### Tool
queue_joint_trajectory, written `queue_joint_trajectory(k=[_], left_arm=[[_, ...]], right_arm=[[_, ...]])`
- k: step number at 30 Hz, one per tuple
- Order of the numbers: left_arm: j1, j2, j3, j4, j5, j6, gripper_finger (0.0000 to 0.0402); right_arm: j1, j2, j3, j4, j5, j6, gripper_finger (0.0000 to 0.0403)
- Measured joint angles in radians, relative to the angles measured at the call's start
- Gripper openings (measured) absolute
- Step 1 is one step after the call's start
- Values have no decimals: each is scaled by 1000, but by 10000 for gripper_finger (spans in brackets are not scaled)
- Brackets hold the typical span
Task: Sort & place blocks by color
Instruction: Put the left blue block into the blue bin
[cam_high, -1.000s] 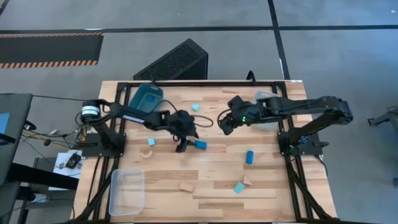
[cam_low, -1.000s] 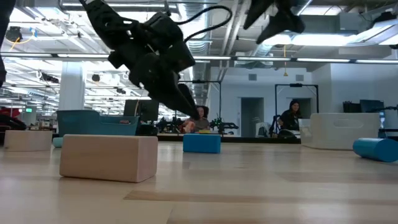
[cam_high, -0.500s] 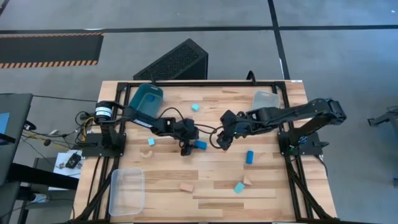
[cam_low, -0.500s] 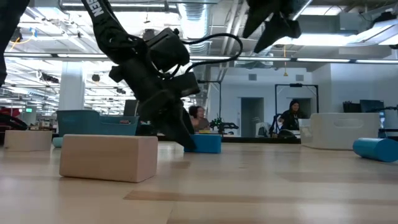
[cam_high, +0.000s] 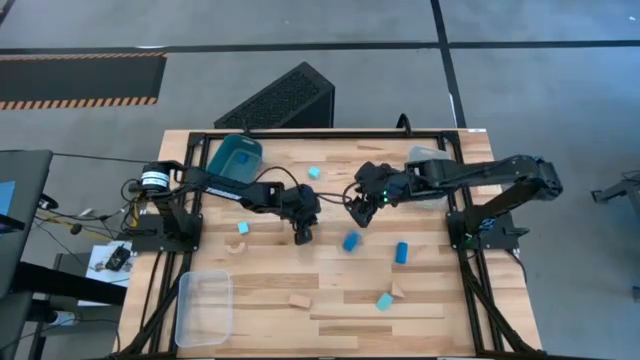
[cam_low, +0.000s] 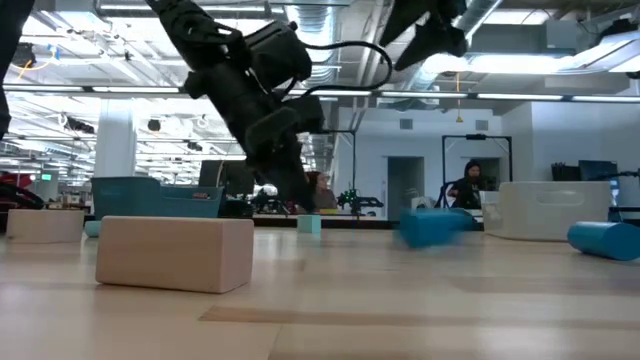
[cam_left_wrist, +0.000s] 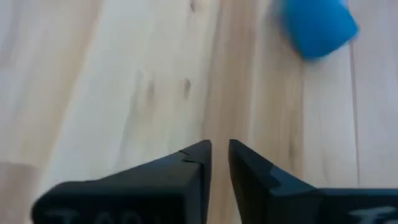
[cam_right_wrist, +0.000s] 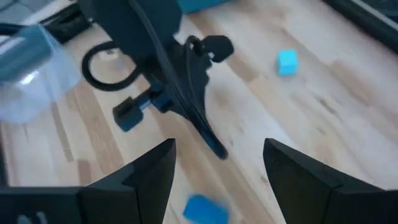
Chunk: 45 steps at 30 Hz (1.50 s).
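The blue block (cam_high: 351, 241) has shot away from the left gripper (cam_high: 302, 236) since a moment ago. It now lies loose on the table (cam_high: 330, 290), between that gripper and the blue bar (cam_high: 401, 251), and smeared as if moving. The left jaws have pinched nearly shut on nothing. The right gripper (cam_high: 357, 213) hangs just beside, spread wide and empty. Risk now: a block rolling on could knock others or stray out of easy reach, and another off-centre pinch could squirt it out again. From the low view the left fingertips are hard to make out.
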Motion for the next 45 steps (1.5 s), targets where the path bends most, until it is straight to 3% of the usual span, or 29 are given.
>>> queue_joint_trajectory(k=[4,8,12,19,24,30,35,40,45], left_arm=[[12,-13,7,-12,2,5,21],[20,-19,6,-24,2,3,40],[20,-21,6,6,1,4,86],[19,-21,6,108,4,3,185],[19,-21,6,180,9,-20,223],[4,-21,6,276,9,-104,227],[-57,-16,7,403,7,-89,222],[-119,-15,7,469,-67,-11,221],[-140,-15,7,499,-110,-41,221]], right_arm=[[-23,-24,0,-2,1,-14,264],[-13,-41,0,-6,1,-13,264],[13,-55,0,-26,13,-10,264],[61,-64,-3,-243,78,74,264],[119,-74,-98,-300,81,159,264],[191,-128,-272,-218,22,319,264],[263,-183,-337,-191,-14,427,264],[388,-195,-412,-207,-31,545,264],[505,-177,-513,-117,-68,686,264]])
